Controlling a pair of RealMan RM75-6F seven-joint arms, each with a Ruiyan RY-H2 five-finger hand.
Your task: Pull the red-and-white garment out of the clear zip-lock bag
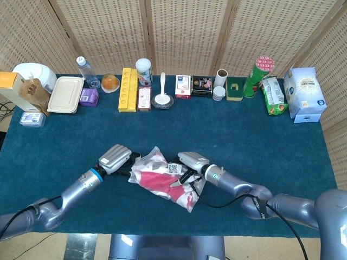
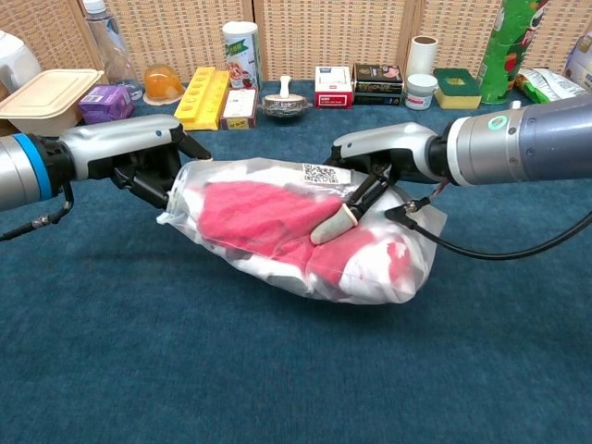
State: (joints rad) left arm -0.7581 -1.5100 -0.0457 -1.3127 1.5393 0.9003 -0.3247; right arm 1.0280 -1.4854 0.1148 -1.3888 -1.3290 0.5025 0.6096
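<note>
The clear zip-lock bag [image 2: 305,242] is held up just above the blue tablecloth [image 2: 277,370] near the robot's edge of the table, well apart from the row of groceries along the far edge, and both hands are working at it. The red-and-white garment [image 2: 264,220] is sitting fully inside, bunched into a soft wad that is filling most of the bag.

The left hand [image 2: 143,159] is curling its fingers around the bag's left end, gripping the gathered plastic there. The right hand [image 2: 388,153] is reaching over the top of the bag's other end, with one fingertip [image 2: 333,225] pressing down on the film over the garment; whether it is pinching the plastic or only resting on it, I cannot tell from either view.

In my judgement the bundle is going to handle as light and floppy: the cloth will be folding and stretching rather than sliding out as 1 piece, and the film looks slick and crinkly (so it may slip through a loose grip). The sensible hold seems to be 1 hand anchoring the bag by an edge of bare plastic near the mouth, the other pinching a fold of the fabric itself. The zip seal's position is not plain in these views.
</note>
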